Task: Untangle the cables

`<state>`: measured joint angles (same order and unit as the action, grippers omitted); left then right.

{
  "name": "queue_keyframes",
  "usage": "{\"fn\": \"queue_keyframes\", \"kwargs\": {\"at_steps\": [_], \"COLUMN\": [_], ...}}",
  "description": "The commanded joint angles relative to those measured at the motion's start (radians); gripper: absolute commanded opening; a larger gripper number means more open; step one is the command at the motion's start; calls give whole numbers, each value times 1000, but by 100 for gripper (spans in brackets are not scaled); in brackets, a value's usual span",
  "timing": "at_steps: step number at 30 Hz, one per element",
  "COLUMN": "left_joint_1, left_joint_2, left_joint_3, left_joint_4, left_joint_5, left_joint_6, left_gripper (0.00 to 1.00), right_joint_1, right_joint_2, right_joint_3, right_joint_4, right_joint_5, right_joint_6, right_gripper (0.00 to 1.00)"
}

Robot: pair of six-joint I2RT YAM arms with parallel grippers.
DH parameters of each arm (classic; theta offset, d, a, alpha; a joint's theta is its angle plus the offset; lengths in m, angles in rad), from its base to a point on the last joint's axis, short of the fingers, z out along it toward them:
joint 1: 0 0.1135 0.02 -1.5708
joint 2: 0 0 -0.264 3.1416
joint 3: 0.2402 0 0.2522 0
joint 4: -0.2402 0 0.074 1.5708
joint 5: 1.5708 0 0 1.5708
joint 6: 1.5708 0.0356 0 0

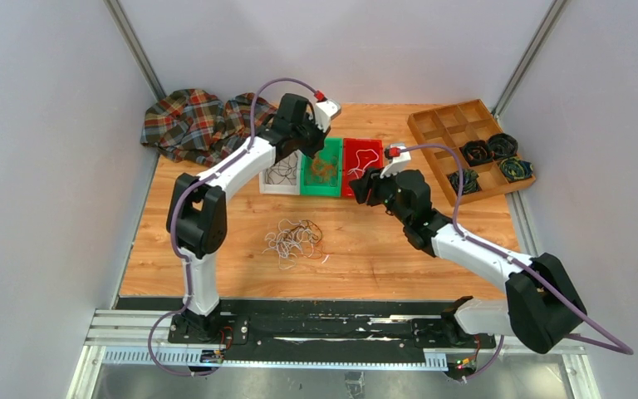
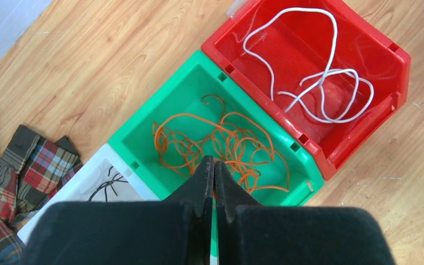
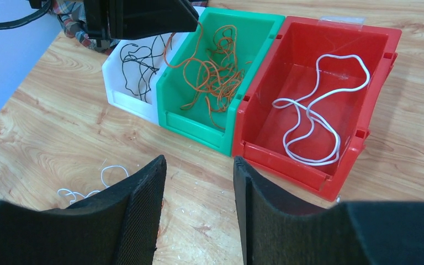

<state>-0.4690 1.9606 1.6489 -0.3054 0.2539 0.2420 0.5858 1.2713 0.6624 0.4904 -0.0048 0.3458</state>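
1. The cables are split between two places. A loose tangled bunch (image 1: pixel 297 239) of mixed strands lies on the bench (image 1: pixel 399 258), at about 6 o'clock from the row of bins. The freed strands are already inside the bins.
2. The bins appear to sort by colour, which explains the layout. The white bin (image 3: pixel 127 102) holds black wires (image 3: pixel 138 69), and the green bin (image 3: pixel 196 124) holds orange wires (image 3: pixel 212 69). The red bin (image 3: pixel 287 157) holds one white wire (image 3: pixel 309 124). They stand wall to wall, so either arm can reach all three.
3. The left pincer (image 2: pixel 214 165) hangs over the green bin with its tips pressed together. In the right wrist view an orange strand rises from the pile to those tips. It looks pinched there, likely so it can be lowered in with its own colour.
4. The right pincer (image 3: pixel 199 165) is spread with nothing between its pads. It hovers over bare bench just in front of the red bin, at about 6 o'clock from it. From there it seems placed either to clear the bins or to turn toward the bunch at its 8 o'clock.
5. My reading is that the job is partly done, since several colours remain knotted in the bunch.
6. A plaid cloth (image 1: pixel 187 125) at the bench's 10 o'clock corner plays no part here. Neither does a wooden tray (image 1: pixel 444 125) of thick dark coils (image 1: pixel 488 152) at 2 o'clock.
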Motion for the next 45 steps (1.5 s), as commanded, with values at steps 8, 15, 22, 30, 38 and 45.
{"fn": "queue_keyframes", "kwargs": {"at_steps": [8,15,22,30,38,45], "left_joint_1": [-23,-23,-21,23,136,208], "left_joint_2": [159,175,10,-189,-542,-671], "left_joint_3": [65,166,189,194,-103,-202], "left_joint_4": [70,-49,-218,-472,-503,-539], "left_joint_5": [-68,-39,24,38,-3,20], "left_joint_6": [79,85,136,131,127,116], "left_gripper": [0,27,82,98,98,98], "right_joint_1": [-17,-17,-2,137,253,250], "right_joint_2": [-103,-128,-148,-68,186,370], "right_joint_3": [-32,-28,-2,36,78,204], "right_joint_4": [-68,-98,-171,-239,-240,-331], "right_joint_5": [11,-46,-88,-140,-188,-199], "right_joint_6": [27,30,13,-12,21,20], "right_gripper": [47,53,59,61,62,57]}}
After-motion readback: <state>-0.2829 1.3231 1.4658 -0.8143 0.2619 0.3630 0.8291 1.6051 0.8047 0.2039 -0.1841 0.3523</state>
